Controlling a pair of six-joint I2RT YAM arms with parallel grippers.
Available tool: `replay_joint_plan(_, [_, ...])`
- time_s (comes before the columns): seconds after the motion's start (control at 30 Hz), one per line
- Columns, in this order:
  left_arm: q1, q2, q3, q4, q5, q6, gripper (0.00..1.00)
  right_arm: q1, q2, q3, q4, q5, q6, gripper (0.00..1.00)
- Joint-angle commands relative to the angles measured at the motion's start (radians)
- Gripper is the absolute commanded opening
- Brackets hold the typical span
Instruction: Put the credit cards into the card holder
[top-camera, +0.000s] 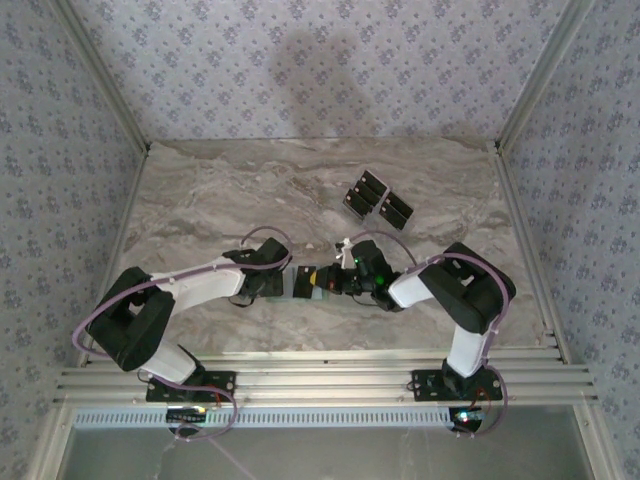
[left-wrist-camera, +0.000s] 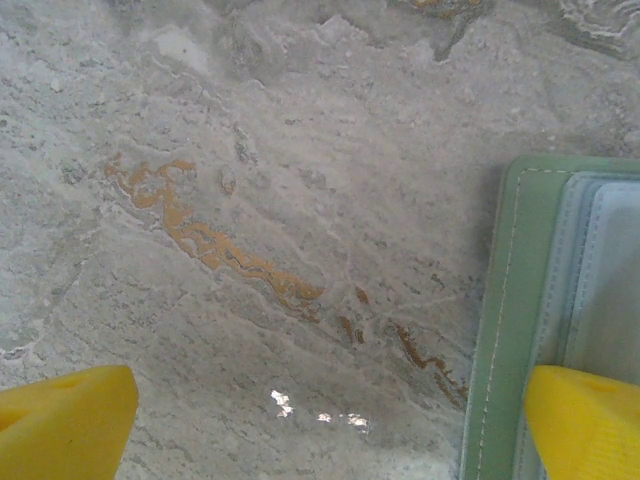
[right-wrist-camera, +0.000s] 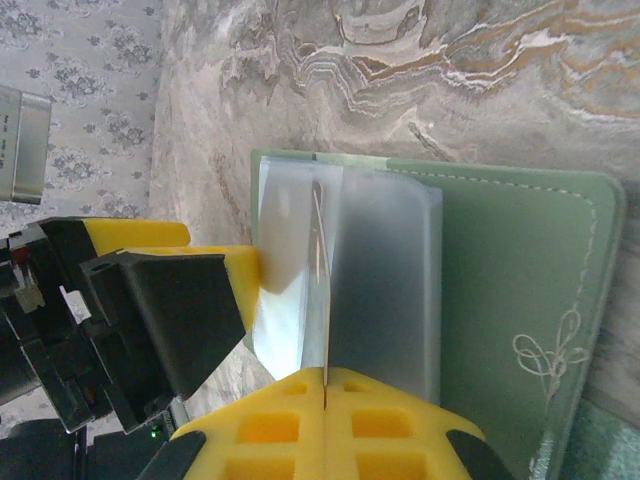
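Nearest the arm bases, the two arms meet over the card holder (top-camera: 303, 283), which lies open and flat on the bench (top-camera: 220, 200), close to its near edge. The left fingers (left-wrist-camera: 580, 420) are spread wide. One tip sits over the green stitched edge of the holder and the other over bare bench, probably to pin the holder down so it cannot slide.

From the other side, the right fingers (right-wrist-camera: 300, 420) are clamped together on a card (right-wrist-camera: 322, 260). It is seen edge-on as a thin line, standing upright at the mouth of the grey-blue pocket. Holding it by its rear edge leaves the front edge free to go in. I judge the insertion to be under way, though how deep the card sits I cannot tell.

Farther back and well apart, the spare cards (top-camera: 377, 198) lie in a small cluster, waiting.
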Motion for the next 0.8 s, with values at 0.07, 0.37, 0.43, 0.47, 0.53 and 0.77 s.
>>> replay_joint_plan(0.07, [-0.005,0.012,-0.034,-0.05,-0.008,-0.003,1.0,0.004,0.048,0.003,0.025,-0.039,0.015,0.0])
replay_joint_plan(0.37, [-0.005,0.014,-0.034,-0.049,-0.005,-0.002,1.0,0.007,0.086,0.022,0.044,-0.054,0.027,0.0])
replay_joint_plan(0.43, [-0.006,0.014,-0.034,-0.048,-0.007,-0.002,1.0,0.007,0.093,0.029,0.046,-0.055,0.028,0.0])
replay_joint_plan(0.47, [-0.006,0.013,-0.035,-0.048,-0.007,-0.002,1.0,0.007,0.098,0.032,0.048,-0.055,0.03,0.0])
replay_joint_plan(0.53, [-0.006,0.013,-0.034,-0.049,-0.007,-0.002,1.0,0.006,0.106,0.037,0.052,-0.057,0.031,0.0])
replay_joint_plan(0.77, [-0.005,0.014,-0.039,-0.046,-0.005,-0.003,1.0,-0.014,0.11,0.043,0.056,-0.067,0.034,0.0])
